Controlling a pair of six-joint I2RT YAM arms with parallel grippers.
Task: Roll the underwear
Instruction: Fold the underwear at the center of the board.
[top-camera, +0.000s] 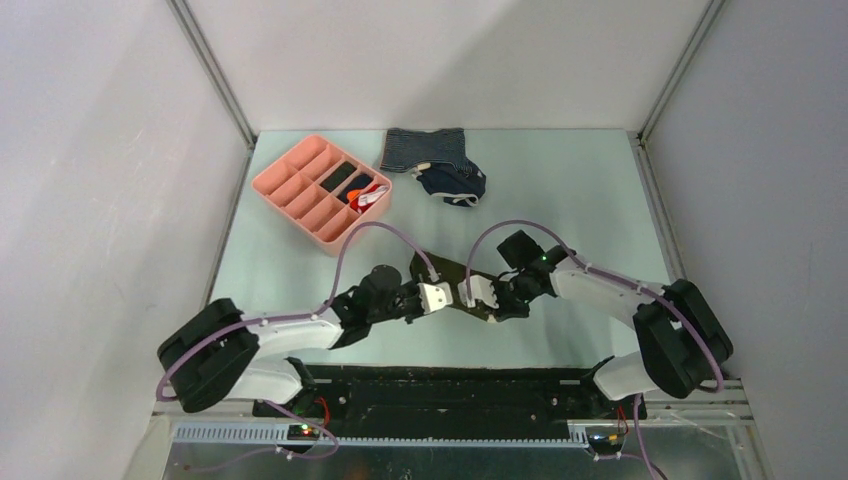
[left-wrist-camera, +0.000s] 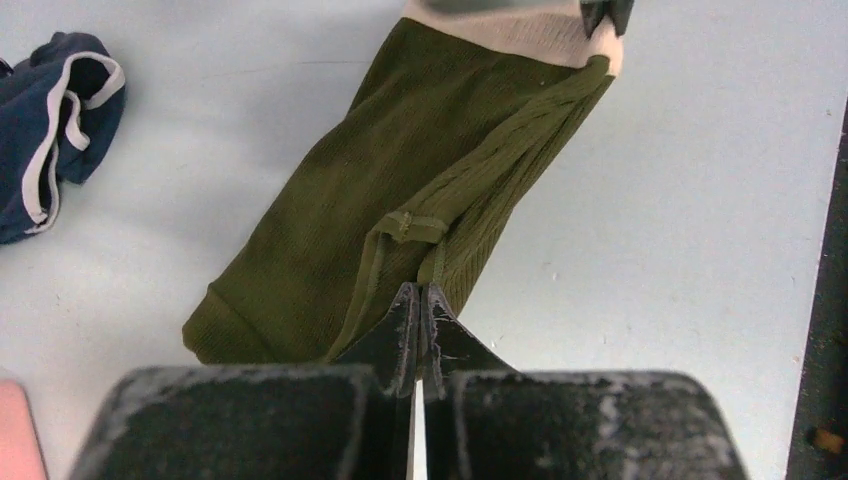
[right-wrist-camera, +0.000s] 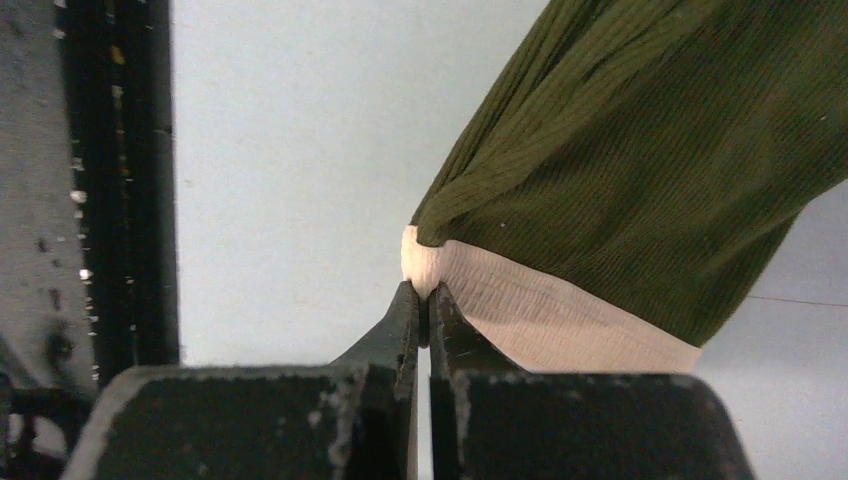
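Underwear (left-wrist-camera: 420, 150) — left jaws pinching edge, right jaws pinching waistband (right-wrist-camera: 540, 310)

The dark olive-green ribbed cloth underwear (left-wrist-camera: 420, 150) is folded into a narrow strip, with a cream waistband at one end. It lies stretched out, unrolled, on the pale table (top-camera: 560, 200).

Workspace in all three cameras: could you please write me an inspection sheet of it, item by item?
Surface: pale table, no stains seen.
Job's things: olive underwear, stretched between the grippers, not rolled.
Clutter: pink tray holding a few small items; striped garment and navy garment at the far edge.
Grippers: left gripper shut on the underwear's edge; right gripper shut on its pale waistband.
Cables: a purple cable arches over each arm.
Surroundings: plain walls; black rail at the near edge.
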